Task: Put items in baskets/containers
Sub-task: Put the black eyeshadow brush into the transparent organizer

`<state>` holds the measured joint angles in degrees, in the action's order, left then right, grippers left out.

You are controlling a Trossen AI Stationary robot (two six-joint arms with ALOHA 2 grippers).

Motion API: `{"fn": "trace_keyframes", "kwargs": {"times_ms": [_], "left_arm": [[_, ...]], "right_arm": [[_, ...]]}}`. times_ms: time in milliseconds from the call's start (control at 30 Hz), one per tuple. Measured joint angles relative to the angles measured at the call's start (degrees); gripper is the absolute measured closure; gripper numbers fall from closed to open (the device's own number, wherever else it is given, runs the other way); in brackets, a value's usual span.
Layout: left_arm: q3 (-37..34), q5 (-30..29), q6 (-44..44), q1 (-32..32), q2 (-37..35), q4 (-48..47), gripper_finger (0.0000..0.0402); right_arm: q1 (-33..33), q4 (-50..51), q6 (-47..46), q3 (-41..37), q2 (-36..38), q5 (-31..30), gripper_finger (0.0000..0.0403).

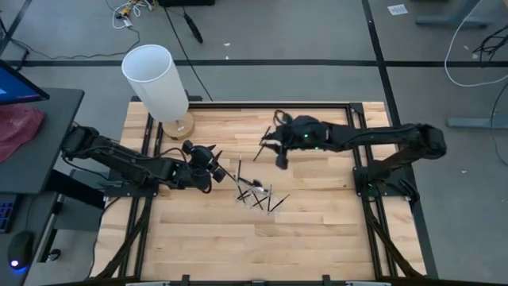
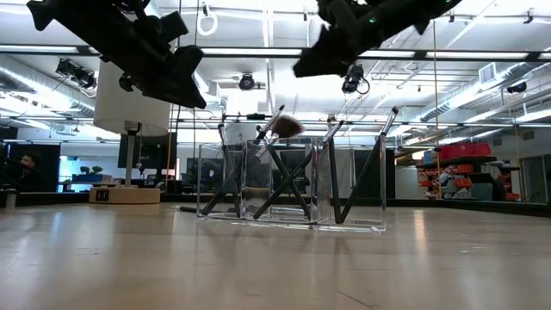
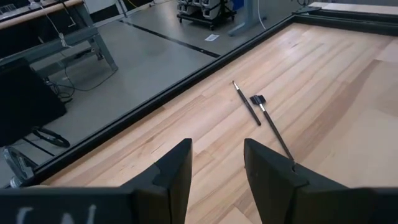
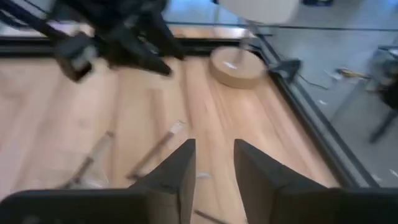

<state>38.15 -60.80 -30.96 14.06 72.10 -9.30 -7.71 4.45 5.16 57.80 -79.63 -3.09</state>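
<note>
Standing in the middle of the desk (image 1: 317, 230), the clear holder (image 2: 293, 185) has several black brushes (image 2: 284, 168) leaning crossed inside it, one with a pale brown tuft on top. Two more brushes (image 3: 264, 115) lie flat on the wood toward the far side, side by side and nearly touching. The right gripper (image 1: 279, 151) hangs above the desk just beyond the holder, near those loose brushes, its jaws parted with nothing between them. The left gripper (image 1: 208, 163) hovers just left of the holder, jaws also apart and empty. A white cylinder (image 1: 155, 79) on a round wooden base stands at the far left corner.
</note>
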Motion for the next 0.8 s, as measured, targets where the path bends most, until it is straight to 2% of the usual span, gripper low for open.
{"fn": "trace_keyframes", "kwargs": {"times_ms": [167, 400, 567, 700, 800], "left_arm": [[0.00, 0.00, 0.00, 0.00, 0.00, -0.01, 0.0252], [0.00, 0.00, 0.03, -0.45, 0.00, 0.12, 0.0252], [0.00, 0.53, 0.05, -1.42, 0.00, 0.09, 0.0252], [0.00, 5.79, 2.12, -3.04, 0.08, 0.09, 0.0252], [0.00, 16.91, 7.39, -5.46, 0.40, -0.10, 0.0253]], "right_arm": [[-1.68, 0.76, -0.40, -7.76, 5.42, -1.39, 0.0298], [-2.25, -14.73, -11.71, -26.42, 7.43, -1.38, 0.0298], [-1.32, -21.00, -18.92, -36.47, 7.43, -1.41, 0.0287], [-0.21, -24.91, -22.99, -41.15, 7.43, -1.43, 0.0267], [1.04, -30.79, -24.20, -43.75, 7.43, -1.41, 0.0254]]}}
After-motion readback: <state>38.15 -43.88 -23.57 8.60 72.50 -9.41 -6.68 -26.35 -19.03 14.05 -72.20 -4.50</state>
